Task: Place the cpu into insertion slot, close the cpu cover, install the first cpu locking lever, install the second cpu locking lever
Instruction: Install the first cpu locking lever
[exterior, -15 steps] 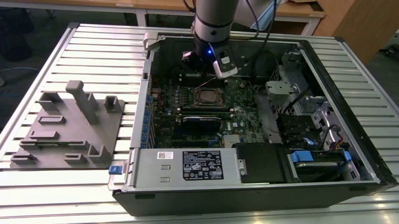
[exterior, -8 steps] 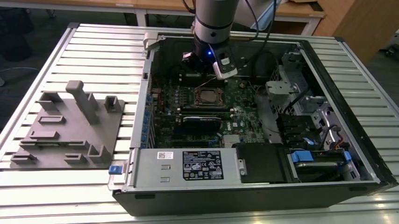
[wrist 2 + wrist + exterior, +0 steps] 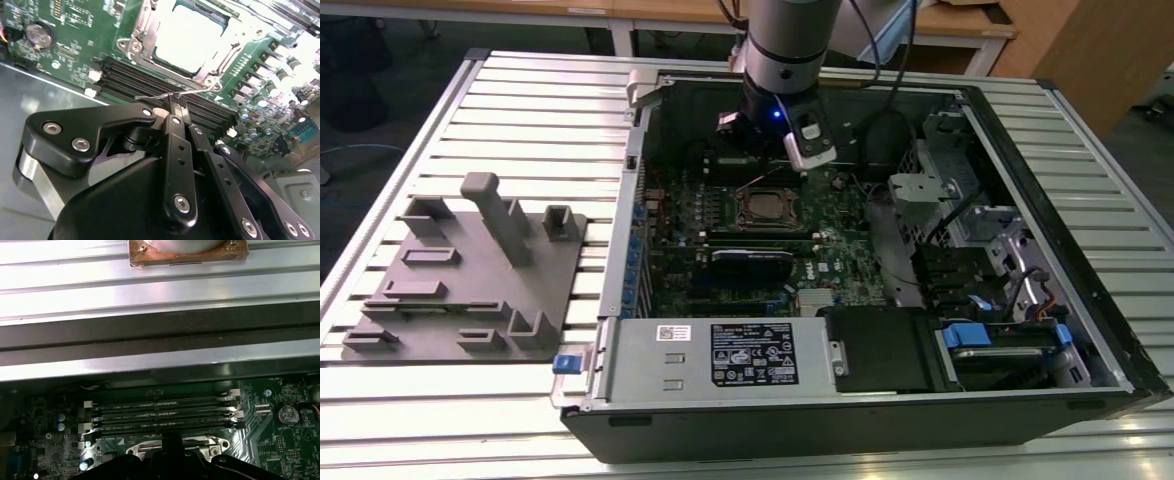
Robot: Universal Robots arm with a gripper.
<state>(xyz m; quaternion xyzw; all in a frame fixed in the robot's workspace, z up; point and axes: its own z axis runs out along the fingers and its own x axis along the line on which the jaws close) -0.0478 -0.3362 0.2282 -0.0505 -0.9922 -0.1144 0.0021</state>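
An open computer case (image 3: 854, 425) fills the middle and right of the exterior view, resting on a slatted surface (image 3: 520, 100). The arm (image 3: 787, 40) reaches down at top centre over the green motherboard (image 3: 854, 250). The cpu (image 3: 192, 37) lies in the insertion slot (image 3: 767, 208), with the cpu cover (image 3: 137, 37) down around it. The fingers (image 3: 175, 125) are pinched narrow on a thin wire locking lever (image 3: 150, 96) just beside that slot.

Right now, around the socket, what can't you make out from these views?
- Second wrist view: glare washes out the cpu; its seating cannot be judged.
- Second wrist view: the locking lever passes behind the pincer; whether it is latched cannot be told.
- First wrist view: the insertion slot is cut by the picture's edge and covered by the pincer.
- Exterior view: the insertion slot is too small to read lever positions.
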